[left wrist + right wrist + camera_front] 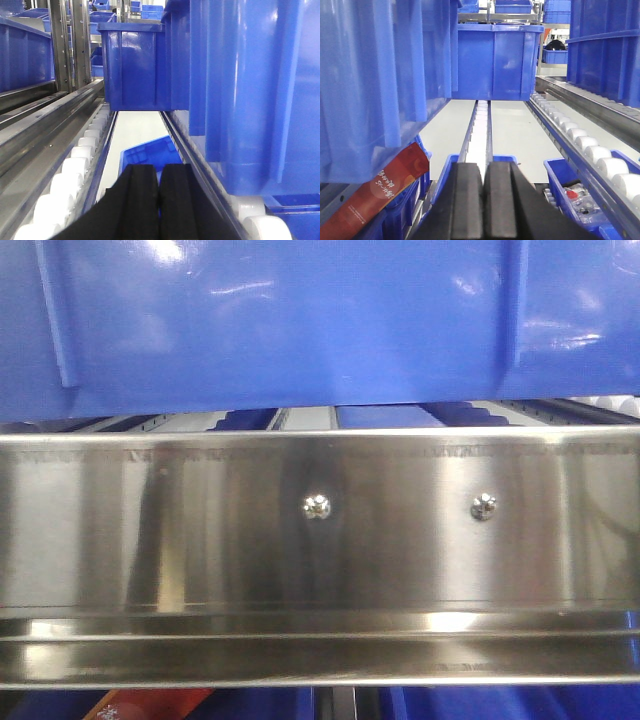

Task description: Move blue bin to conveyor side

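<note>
At the left wrist: the left gripper (160,172) has its two black padded fingers pressed flat together, holding nothing.
At the right wrist: the right gripper (484,170) also has its black fingers closed against each other, empty.
Blue bin: the large glossy blue plastic bin (300,320) with slim vertical ribs sits on the rack just above the shiny stainless steel rail (200,540) with two screws. Neither gripper has hold of it.
Rollers: white plastic rollers (75,165) line the steel tracks beside the bin.
Below: a red printed packet (380,190) leans under the bin's corner.
Farther back: a second ribbed blue bin (495,60) stands on the same lane.
</note>
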